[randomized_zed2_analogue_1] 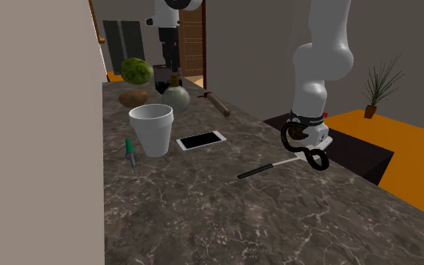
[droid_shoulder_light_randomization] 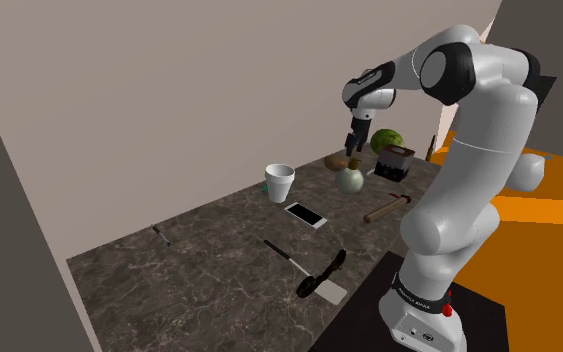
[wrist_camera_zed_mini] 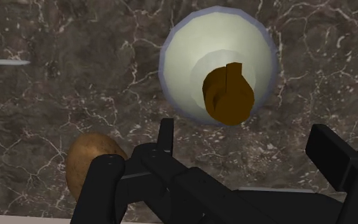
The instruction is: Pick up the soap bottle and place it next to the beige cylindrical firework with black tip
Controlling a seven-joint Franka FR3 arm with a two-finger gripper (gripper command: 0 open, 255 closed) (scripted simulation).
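Observation:
The soap bottle (droid_shoulder_light_randomization: 349, 180) (randomized_zed2_analogue_1: 175, 96) is a round, pale green bottle with a brown cap, standing upright on the dark marble counter. In the wrist view the soap bottle (wrist_camera_zed_mini: 196, 63) lies just ahead of the fingers, untouched. My gripper (droid_shoulder_light_randomization: 354, 148) (randomized_zed2_analogue_1: 171, 66) (wrist_camera_zed_mini: 219, 149) hangs directly above the bottle, open, its fingers wide apart with nothing between them. A brownish rod with a dark end (droid_shoulder_light_randomization: 387, 208) (randomized_zed2_analogue_1: 216, 103) lies on the counter a short way from the bottle, towards the stand.
A potato (droid_shoulder_light_randomization: 336, 162) (wrist_camera_zed_mini: 91, 159) and a watermelon (droid_shoulder_light_randomization: 387, 140) sit beside the bottle near the wall. A dark box (droid_shoulder_light_randomization: 396, 162) stands close by. A white cup (droid_shoulder_light_randomization: 280, 183), a phone (droid_shoulder_light_randomization: 306, 214), a green pen (randomized_zed2_analogue_1: 129, 153) and a black utensil (droid_shoulder_light_randomization: 319, 275) are spread along the counter.

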